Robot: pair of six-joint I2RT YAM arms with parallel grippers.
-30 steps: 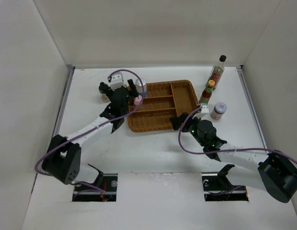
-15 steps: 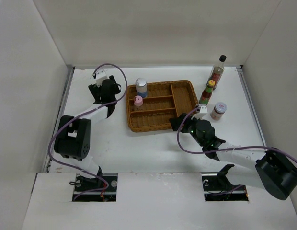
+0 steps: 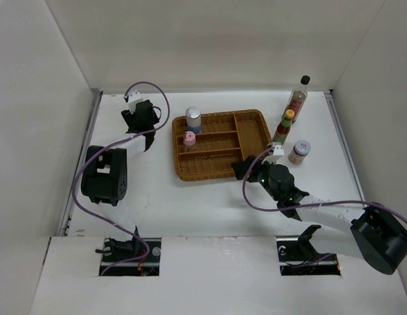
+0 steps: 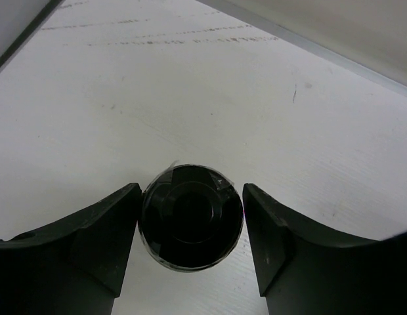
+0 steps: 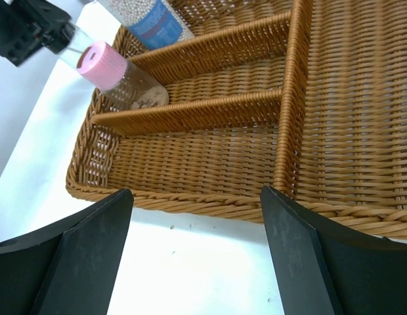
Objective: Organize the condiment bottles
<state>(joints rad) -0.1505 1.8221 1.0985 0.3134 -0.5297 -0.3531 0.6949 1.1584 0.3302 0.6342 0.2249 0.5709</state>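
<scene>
My left gripper [image 3: 142, 121] is at the far left of the table, left of the wicker tray [image 3: 251, 125]. In the left wrist view it [image 4: 192, 194] is closed on the black-capped round bottle [image 4: 190, 223], which is hidden in the top view. The blue-banded white-capped bottle [image 3: 193, 119] and the pink-capped bottle [image 3: 189, 139] stand in the tray's left compartments. My right gripper [image 3: 247, 168] is open and empty at the tray's front edge [image 5: 210, 207]. The right wrist view also shows the pink-capped bottle [image 5: 102, 64] and the blue-banded bottle [image 5: 151, 23].
The tall clear black-capped bottle [image 3: 299, 97], the yellow-capped red-green bottle [image 3: 283, 126] and the squat jar [image 3: 299, 151] stand on the table right of the tray. White walls close the table at the back and both sides.
My left gripper has swung away from the tray to the far left and closed on the black-capped round bottle. The right arm has barely moved.
</scene>
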